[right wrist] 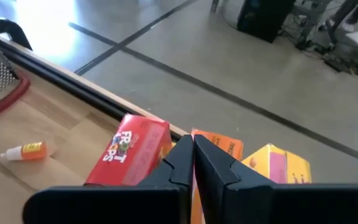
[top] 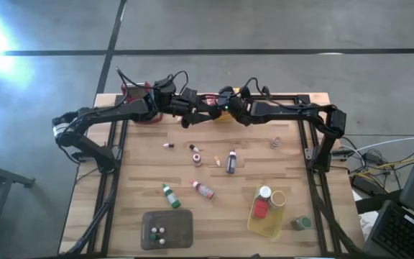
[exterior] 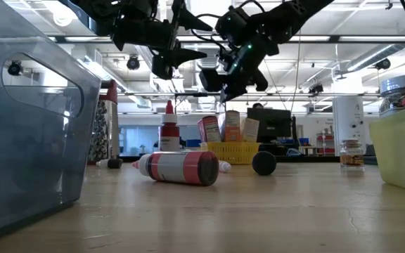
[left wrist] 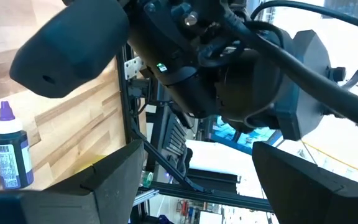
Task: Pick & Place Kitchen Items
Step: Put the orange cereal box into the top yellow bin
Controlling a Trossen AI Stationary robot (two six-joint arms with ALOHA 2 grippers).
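Overhead, both arms above boxes (right wrist: 129, 158).

Strong white glare burns out the grey concrete floor (top: 20, 43) at the far-left corner of my overhead view; the rest of that view is evenly lit, and my arms cast only faint, soft shadows on the pale wooden table (top: 214, 216). Seen from table height, bright ceiling lamps backlight both my arms into near silhouettes. The clear plastic bin (exterior: 27, 126) close to the lens is out of focus, while the red-and-white bottle lying on its side (exterior: 178, 167) is sharp. My left wrist view is partly filled by dark, fairly sharp housing. My right wrist view catches the same floor glare, and my own black fingers (right wrist: 219, 171) are soft.
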